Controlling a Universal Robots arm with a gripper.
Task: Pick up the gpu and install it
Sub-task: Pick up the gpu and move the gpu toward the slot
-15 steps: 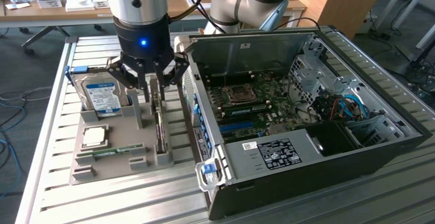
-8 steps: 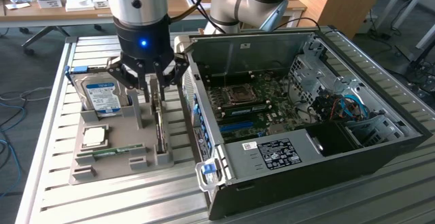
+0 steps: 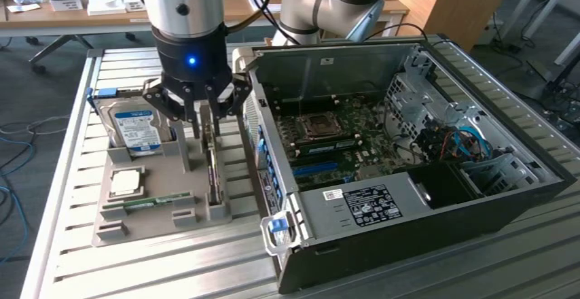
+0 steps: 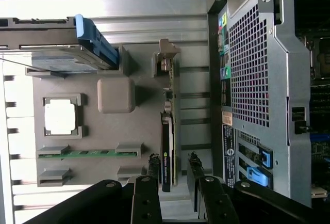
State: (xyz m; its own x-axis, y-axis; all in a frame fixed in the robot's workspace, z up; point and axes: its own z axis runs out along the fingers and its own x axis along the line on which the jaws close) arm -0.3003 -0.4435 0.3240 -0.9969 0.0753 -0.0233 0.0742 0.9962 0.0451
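Case wall (image 4: 215,105) close beside upright gpu (image 4: 168,146); gaps both sides admit jaws.

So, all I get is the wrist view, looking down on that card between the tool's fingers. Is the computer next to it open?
Observer: Yes. In the exterior view the case lies open side up beside the gpu, with its motherboard bare.
Operator: And what's that standing edge-on with the blue trim?
Observer: A hard drive. Its broad face carries a blue and white label.
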